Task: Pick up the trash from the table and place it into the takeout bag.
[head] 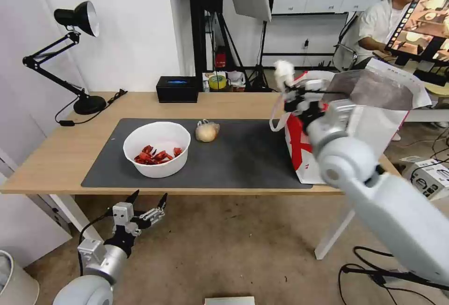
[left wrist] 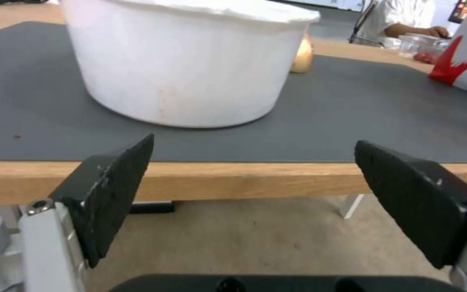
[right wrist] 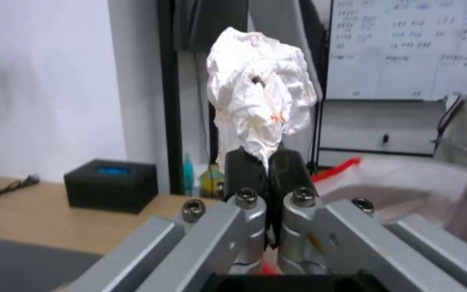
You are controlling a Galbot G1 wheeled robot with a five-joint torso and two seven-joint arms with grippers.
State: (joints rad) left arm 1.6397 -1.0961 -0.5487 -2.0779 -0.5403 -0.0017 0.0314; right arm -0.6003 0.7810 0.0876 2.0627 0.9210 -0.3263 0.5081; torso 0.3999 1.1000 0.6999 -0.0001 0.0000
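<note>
1. Right gripper point(right wrist: 266, 162) has its fingers clenched on the crumpled tissue point(right wrist: 258, 89), held up by the takeout bag point(head: 374, 108) rim.
2. Left gripper point(left wrist: 252, 174) is held level in front of the desk point(head: 56, 155) edge, fingers spread, facing the bowl point(left wrist: 185, 61).

The robot's arms are pale grey-white, built of smooth rounded shells with ball-like joints. The right hand point(head: 293, 93) has silver metal linkage bars fastened with hex-socket screws and short black finger pads point(right wrist: 241, 170). The left hand point(head: 148, 200) carries the same silver brackets, a black cable looping along its wrist, and two broad, black, wedge-shaped fingers point(left wrist: 116, 183) with a rough, matte surface and a few small white scuffs.
</note>
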